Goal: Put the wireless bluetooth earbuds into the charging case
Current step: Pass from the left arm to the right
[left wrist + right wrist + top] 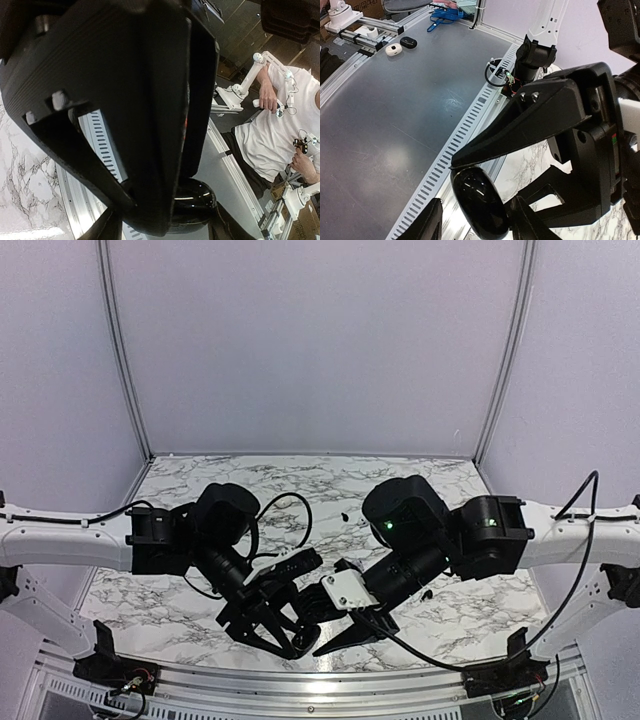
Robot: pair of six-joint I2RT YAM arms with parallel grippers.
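Both arms meet low in the centre of the overhead frame, over the near edge of the marble tabletop [300, 475] and its slotted metal rail [320, 682]. The left hand [272, 632] sits half closed, and it's got the glossy black charging case [480, 202] pinched at its tips, with one long finger [530, 120] pressed on the case's top. In comes the right hand [345, 638]: its fingers [431, 224] flank the case at the bottom of its wrist view, though I can't tell whether they grip. In the left wrist view the case [192, 202] sits bottom centre. A tiny black speck [343, 514] lies on the marble above the hands, too small to call an earbud.
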